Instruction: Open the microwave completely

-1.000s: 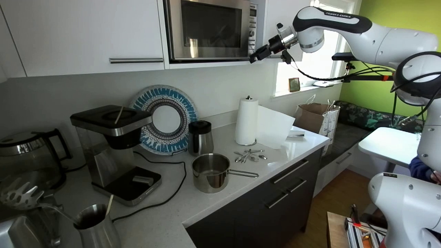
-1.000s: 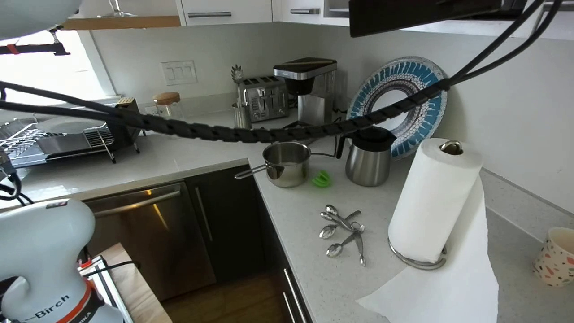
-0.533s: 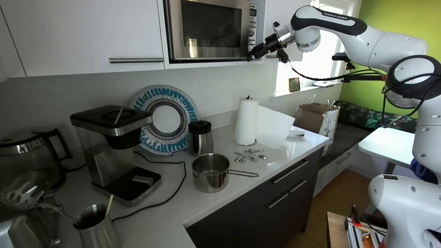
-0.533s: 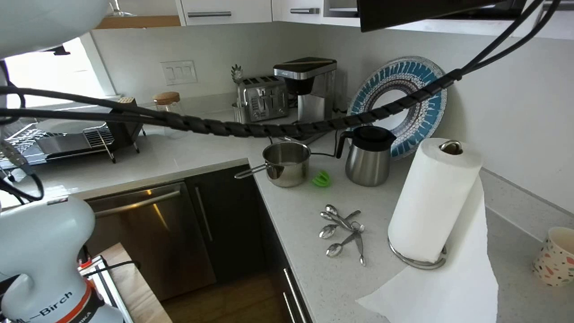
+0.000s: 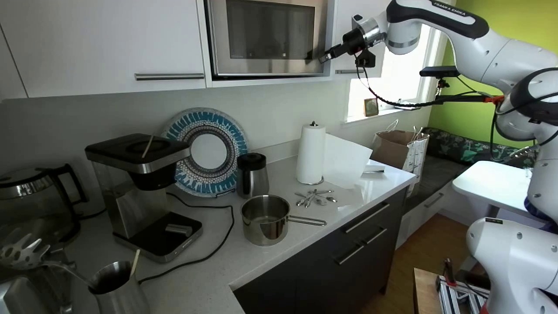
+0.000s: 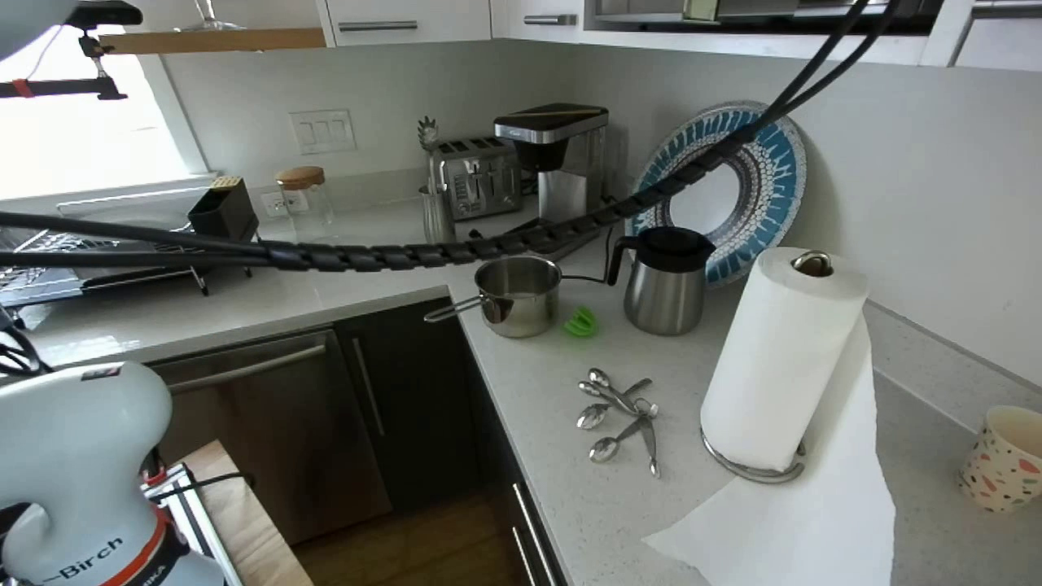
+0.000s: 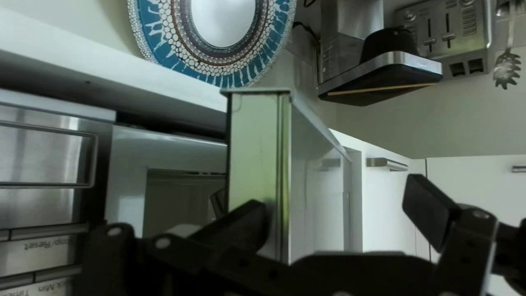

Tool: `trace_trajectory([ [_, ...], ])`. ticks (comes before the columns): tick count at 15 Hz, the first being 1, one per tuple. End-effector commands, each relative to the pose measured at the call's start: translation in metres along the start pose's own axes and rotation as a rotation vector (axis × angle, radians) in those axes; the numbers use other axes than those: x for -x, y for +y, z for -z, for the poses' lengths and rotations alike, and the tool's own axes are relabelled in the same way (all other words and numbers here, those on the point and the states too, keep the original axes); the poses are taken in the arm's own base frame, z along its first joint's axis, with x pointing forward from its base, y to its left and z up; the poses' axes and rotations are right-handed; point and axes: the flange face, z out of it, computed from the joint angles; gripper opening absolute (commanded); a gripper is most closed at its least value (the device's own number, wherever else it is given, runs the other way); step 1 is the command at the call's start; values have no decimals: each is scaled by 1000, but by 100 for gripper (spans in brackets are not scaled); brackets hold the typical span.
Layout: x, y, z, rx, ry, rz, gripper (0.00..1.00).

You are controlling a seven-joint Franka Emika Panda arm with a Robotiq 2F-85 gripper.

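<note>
Noted since the earlier frame: outward swing of the dark-windowed steel door (image 5: 270, 66) of the built-in stainless-steel microwave (image 5: 270, 32), enough to cover its silver control strip (image 7: 41, 205) in an exterior view. Noted also a small shift of the black two-finger gripper (image 7: 335, 205) and the white arm with black trim (image 5: 444, 19), up and to the right across that same view.

Located the microwave in its recess between white upper cabinets (image 5: 100, 39), above the pale countertop (image 5: 196, 279), with door ajar.

In the wrist view, read the jaws as spread wide, clasping nothing. Saw the black finger on that view's left side (image 7: 242, 230) overlapping the pale, narrow door edge (image 7: 257, 152); cannot tell touching from just beside. Saw the opposite black finger (image 7: 429, 211) well apart from that edge, out past the door's outer face.

Traced an opening between control strip and door edge; cannot tell its depth. Found open room on the door's outer side, back toward cabinet fronts with a metal bar handle (image 7: 386, 164). Found bare white wall (image 5: 279, 109) directly under the recess. Lower, well apart from the gripper, logged the upright white paper towel roll (image 5: 311, 155) and the round blue-and-white patterned plate (image 5: 208, 151).
</note>
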Motion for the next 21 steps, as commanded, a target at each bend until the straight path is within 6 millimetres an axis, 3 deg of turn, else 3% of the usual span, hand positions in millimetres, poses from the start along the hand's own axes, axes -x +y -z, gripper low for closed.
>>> trace_trajectory([
  [1,-18,-46,-19,-163,-9,-39,100],
  [3,-12,-53,-6,-109,-148,-100,100],
  [6,-23,-79,18,-131,-200,-163,100],
  [12,-53,-134,88,-23,-290,-315,100],
  [15,-54,-156,129,80,-372,-390,100],
  [18,-55,-159,176,232,-374,-385,100],
  [21,-34,-138,208,359,-399,-353,100],
])
